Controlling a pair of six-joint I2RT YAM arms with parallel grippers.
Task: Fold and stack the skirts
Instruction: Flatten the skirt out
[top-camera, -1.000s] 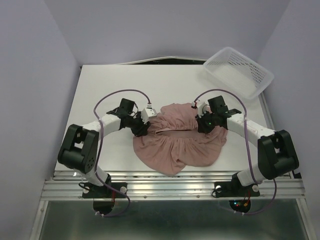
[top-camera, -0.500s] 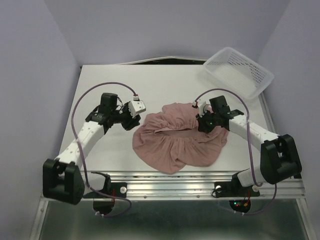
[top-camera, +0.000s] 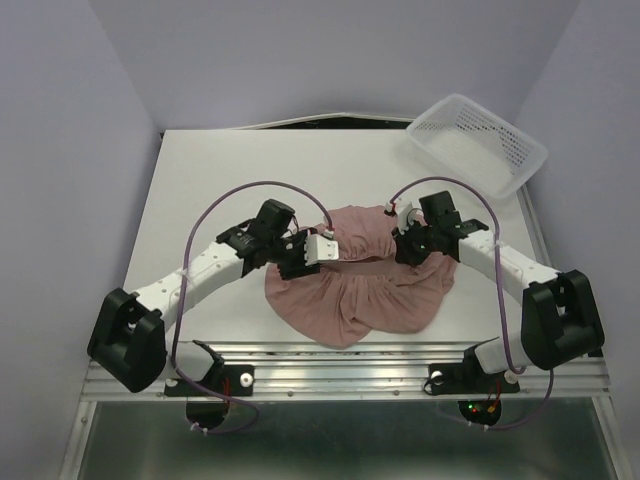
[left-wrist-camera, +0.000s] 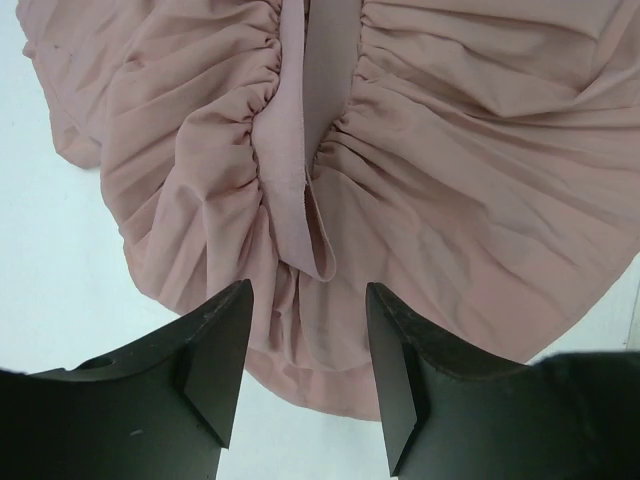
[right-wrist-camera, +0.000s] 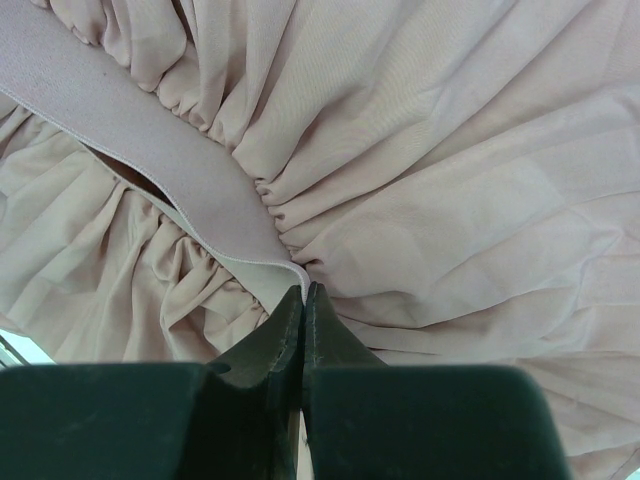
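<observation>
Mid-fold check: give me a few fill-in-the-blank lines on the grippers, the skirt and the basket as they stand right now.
1. The left gripper hovers over the dusty-pink ruffled fabric skirt with its jaws ____.
2. The right gripper is shut on the end of the skirt's smooth ____.
3. The white plastic mesh basket sits at the white table's far-____ corner.
Missing words: open; waistband; right.
</observation>
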